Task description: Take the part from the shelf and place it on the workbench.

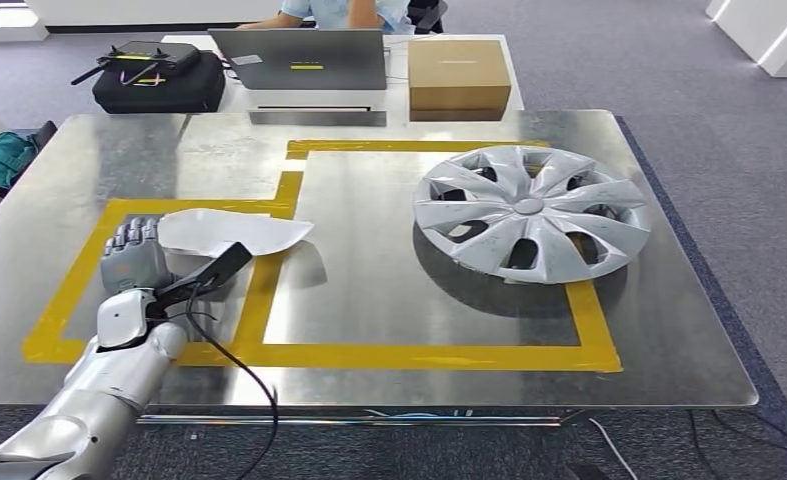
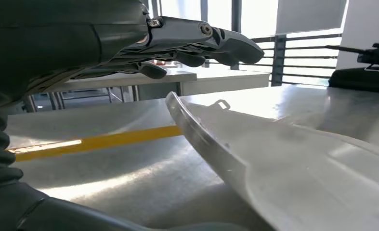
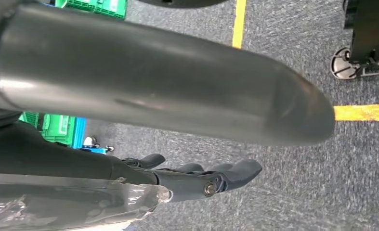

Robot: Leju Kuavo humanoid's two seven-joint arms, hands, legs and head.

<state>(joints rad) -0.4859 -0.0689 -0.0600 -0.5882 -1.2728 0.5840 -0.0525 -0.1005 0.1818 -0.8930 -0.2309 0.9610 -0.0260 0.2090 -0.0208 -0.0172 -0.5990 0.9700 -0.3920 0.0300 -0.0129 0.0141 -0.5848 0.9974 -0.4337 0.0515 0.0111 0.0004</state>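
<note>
A wide, shiny metal worktop [image 1: 369, 300] fills most of the head view, marked with a stepped outline of yellow tape [image 1: 409, 355]. Inside that outline, toward the right, lies a large silver wheel cover [image 1: 532, 212] with curved spokes, flat on the metal. Beyond the far edge stands a second, white table [image 1: 394, 95] carrying an open grey laptop [image 1: 299, 60], a brown cardboard box [image 1: 459, 75] to its right and a black case [image 1: 159, 85] to its left; a person [image 1: 344, 12] sits behind the laptop. The robot's silver left arm [image 1: 99, 390] reaches in from the lower left, with a black cable running along it. The task's thing, a pale, thin, curved part [image 1: 231, 232], lies on the worktop near the left side, across the inner strip of yellow tape in the outline. The left hand [image 1: 134, 258] sits just beside the part's near-left end. In the left wrist view the hand's dark fingers [image 2: 226, 45] stretch out spread above the part's raised rim, apart from it and holding nothing, so the hand is released. In the right wrist view the right hand [image 3: 202, 180] hangs over grey carpet floor [image 3: 293, 57] crossed by yellow lines, its fingers loosely extended and empty; green crates [image 3: 57, 127] stand nearby.
</note>
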